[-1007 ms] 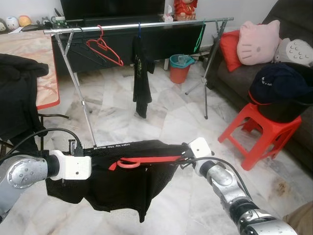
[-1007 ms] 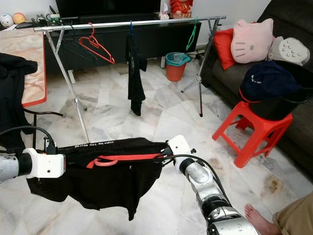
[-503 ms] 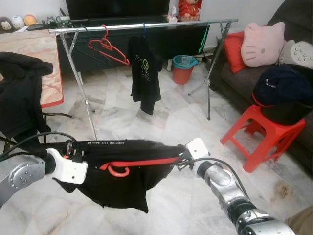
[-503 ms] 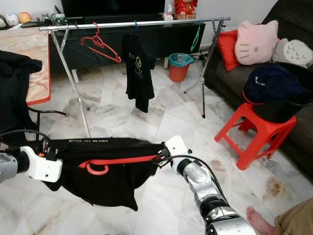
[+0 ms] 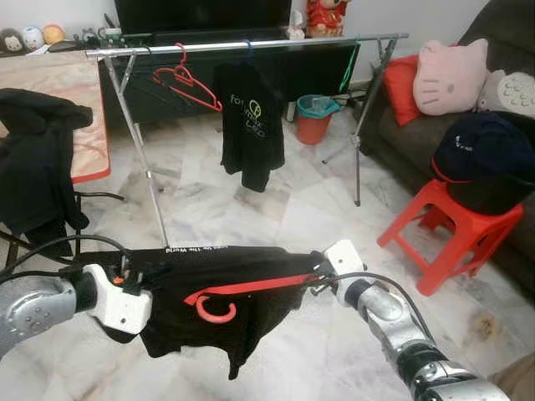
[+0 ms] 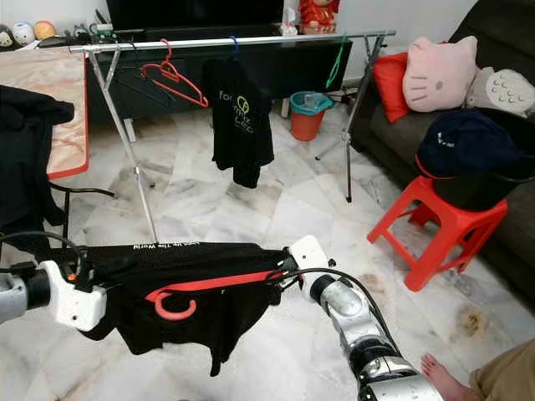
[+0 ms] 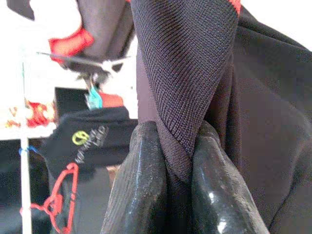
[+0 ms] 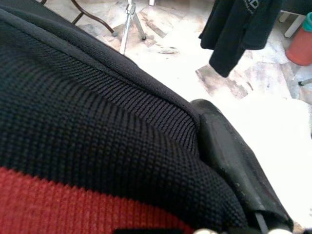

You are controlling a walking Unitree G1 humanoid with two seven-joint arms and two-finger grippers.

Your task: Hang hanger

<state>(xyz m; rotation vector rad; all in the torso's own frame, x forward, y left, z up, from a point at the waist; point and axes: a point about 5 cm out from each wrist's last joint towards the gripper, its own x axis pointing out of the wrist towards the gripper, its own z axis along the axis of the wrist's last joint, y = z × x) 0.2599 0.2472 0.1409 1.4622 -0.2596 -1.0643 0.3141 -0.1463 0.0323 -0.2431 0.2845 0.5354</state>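
A black garment point(image 5: 226, 313) threaded on a red hanger point(image 5: 251, 287) is stretched between my two grippers, low in front of me. The hanger's hook point(image 5: 214, 312) points down across the cloth. My left gripper point(image 7: 178, 170) is shut, both fingers point(image 7: 141, 185) pinching a fold of the garment. My right gripper point(image 5: 316, 272) is shut on the garment's other end where the hanger arm ends; one finger point(image 8: 234, 161) shows beside the knit. Ahead stands a steel clothes rack point(image 5: 242, 45) carrying a bare red hanger point(image 5: 188, 82), a black printed T-shirt point(image 5: 251, 125) and a green hanger point(image 5: 346, 63).
A red stool point(image 5: 451, 225) bearing a black basket point(image 5: 493, 188) with a navy cap stands on the right before a dark sofa with a pink cushion point(image 5: 451, 75). A black jacket point(image 5: 33, 167) hangs at the left. An orange bin point(image 5: 313, 119) sits behind the rack. A person's foot point(image 6: 439, 368) is at lower right.
The hanger's hook has swung lower across the garment, and the cloth has bunched and sagged. The T-shirt on the rack has turned its print toward me. The camera has shifted slightly.
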